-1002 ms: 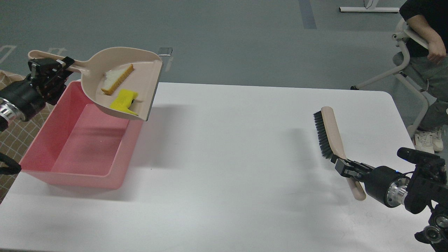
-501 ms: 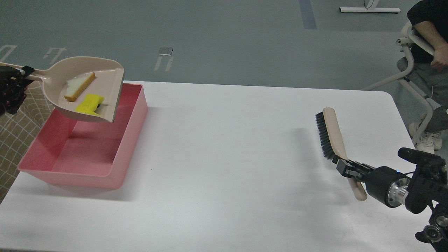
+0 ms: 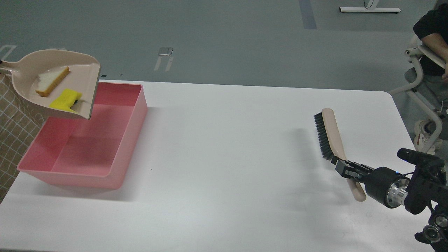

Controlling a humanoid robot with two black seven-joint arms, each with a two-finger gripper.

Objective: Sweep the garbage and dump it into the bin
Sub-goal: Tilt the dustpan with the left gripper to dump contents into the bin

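The beige dustpan hangs in the air over the far left part of the pink bin. It carries the white bread half-slice and the yellow sponge piece. Its handle runs off the left edge, and my left gripper is out of view there. My right gripper is at the lower right, shut on the handle of the beige brush, whose black bristles face left above the white table.
A tan checkered surface lies left of the bin. A seated person on a chair is at the far right beyond the table's edge. The bin's inside holds nothing.
The dustpan with both scraps has moved left, from over the bin's right rim toward its left side. My left gripper has passed out of view. The right arm and brush have barely moved.
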